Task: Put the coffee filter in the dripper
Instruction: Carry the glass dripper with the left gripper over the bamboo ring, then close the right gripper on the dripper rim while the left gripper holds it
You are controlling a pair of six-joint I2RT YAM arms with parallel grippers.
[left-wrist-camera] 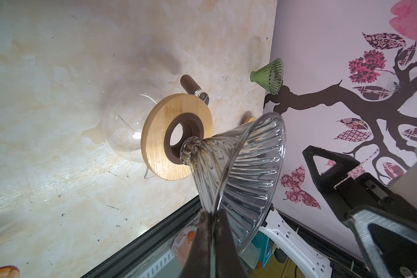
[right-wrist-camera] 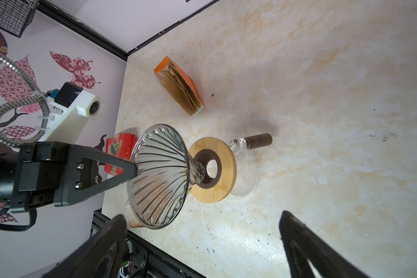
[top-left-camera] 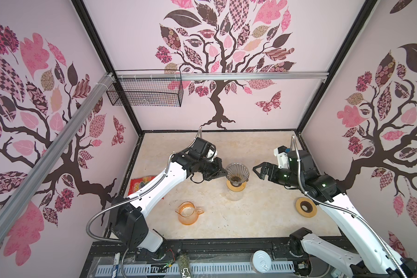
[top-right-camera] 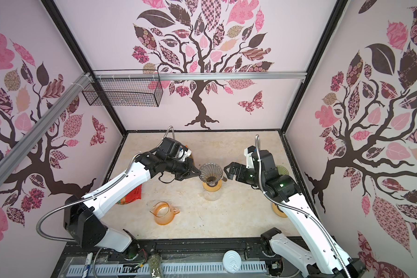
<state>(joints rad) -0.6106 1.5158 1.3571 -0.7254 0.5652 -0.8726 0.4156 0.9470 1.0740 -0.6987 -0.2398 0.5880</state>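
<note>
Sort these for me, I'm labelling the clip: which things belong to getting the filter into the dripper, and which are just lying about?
In the job: glass dripper, held at its rim by the shut left gripper; open right gripper; box of paper filters; carafe under the dripper.
Lying about: orange pitcher; spare wooden ring; green dripper; red packet.

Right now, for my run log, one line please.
left gripper shut on dripper rim | right gripper open | dripper tilted at collar | filters in box
</note>
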